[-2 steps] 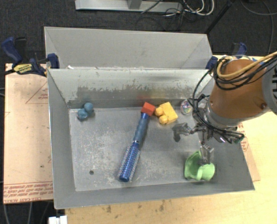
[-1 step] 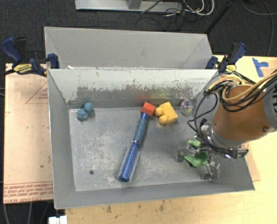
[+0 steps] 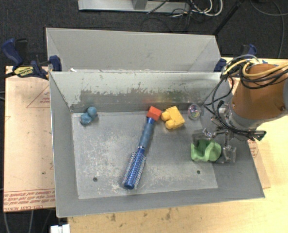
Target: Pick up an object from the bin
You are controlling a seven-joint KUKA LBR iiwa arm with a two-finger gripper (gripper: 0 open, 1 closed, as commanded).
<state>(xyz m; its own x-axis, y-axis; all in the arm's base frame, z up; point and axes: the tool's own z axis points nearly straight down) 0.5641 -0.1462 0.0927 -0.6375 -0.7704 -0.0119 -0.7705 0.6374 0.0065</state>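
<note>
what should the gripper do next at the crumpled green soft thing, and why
Probably close gently on the crumpled green soft thing: the gripper sits low at the right side of the bin, fingers apart and that thing seemingly between them, so squeezing before lifting looks the sensible step.

Green obj (image 3: 204,151): bright green, soft-looking crumpled lump w/ irregular outline. Rounded lobe on its left, shallow notch along top edge. Lies low on bin floor (image 3: 100,149), right-hand side, approx mid-depth, near foot of right wall slope. Its right part is overlapped by gripper (image 3: 216,148), so that edge is hidden. Whether they're in contact can't be judged.
</note>
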